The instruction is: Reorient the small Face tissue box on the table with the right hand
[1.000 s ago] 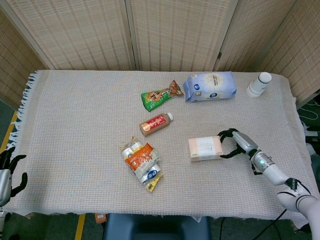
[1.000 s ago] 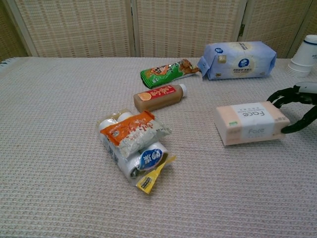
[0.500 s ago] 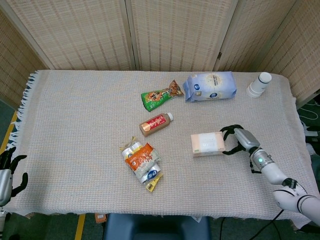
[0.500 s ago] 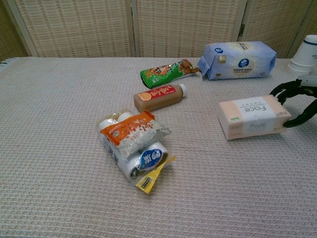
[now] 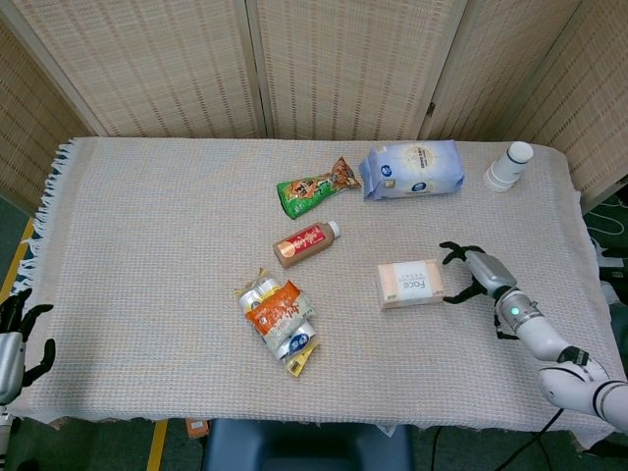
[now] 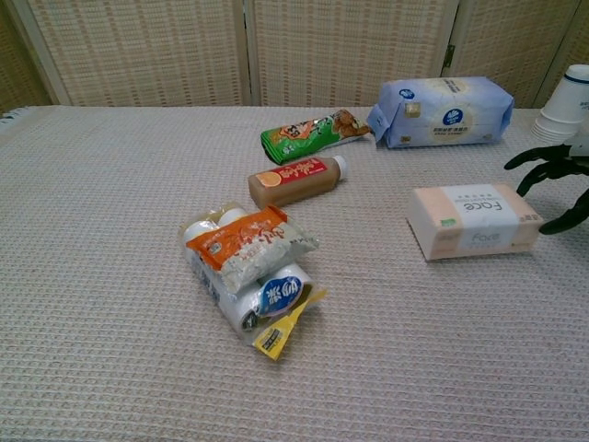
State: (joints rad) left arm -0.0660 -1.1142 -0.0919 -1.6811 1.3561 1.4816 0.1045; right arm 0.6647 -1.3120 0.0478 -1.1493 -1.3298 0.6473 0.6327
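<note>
The right hand (image 5: 471, 273) has its dark fingers (image 6: 538, 158) spread apart and curved, holding nothing; in the chest view one fingertip comes close to the tissue box's (image 5: 410, 285) right end, though whether it touches is hard to say, and the rest stand off above and beside it. The box lies flat on the table (image 5: 147, 245), just left of that hand, its "Face" lettering showing on top and its long side running roughly across the table with a slight skew. Judging by the task, the turning looks largely done: the box sits settled on its broad face with the hand open beside it, so what is left is probably only drawing the hand clear, or one more nudge if the skew matters. Farther out, a brown bottle (image 5: 305, 243) lies up and to the left of the box, well apart; a green snack bag (image 5: 316, 187) and a blue-white pack (image 5: 412, 170) lie beyond it near the far edge, with a white cup stack (image 5: 508, 166) at the far right. A pack of white rolls with a snack packet on top sits toward the near middle. The left hand (image 5: 14, 334) hangs off the table's near-left corner, fingers loosely apart and empty.
</note>
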